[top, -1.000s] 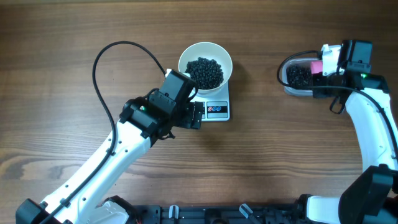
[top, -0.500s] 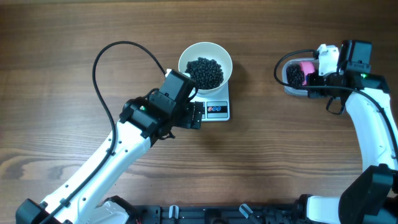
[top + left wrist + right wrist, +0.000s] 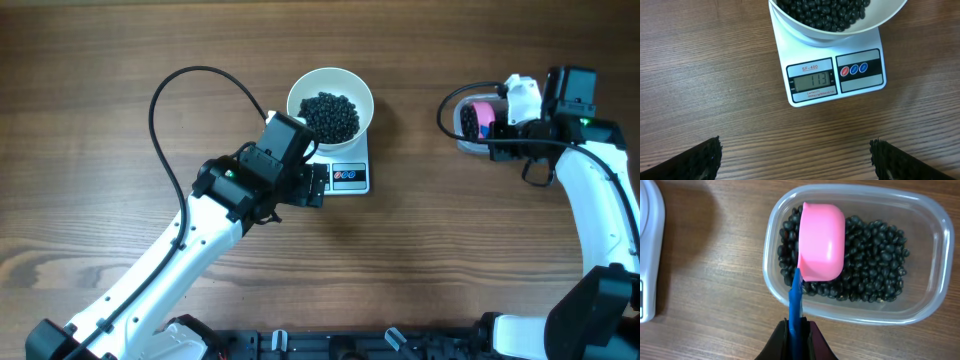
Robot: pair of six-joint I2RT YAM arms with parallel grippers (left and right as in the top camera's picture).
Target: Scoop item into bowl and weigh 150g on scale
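Brown wood-grain table [image 3: 90, 60] carries the scale [image 3: 348, 177], white bowl [image 3: 364, 92] and clear tub [image 3: 771, 275].

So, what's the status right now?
Left jaws open, near scale. Right jaws shut on scoop, in tub. On scale: bowl of beans. Nothing blocking.

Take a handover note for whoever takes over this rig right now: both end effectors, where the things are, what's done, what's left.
Left end effector: open, empty, hovering in front of the scale.
Right end effector: shut on the blue handle of the pink scoop, whose cup is in the clear tub of black beans.
White bowl sits on the scale, part filled with beans; the display reads 113.
Left to do: more scoops into the bowl until it reads 150.
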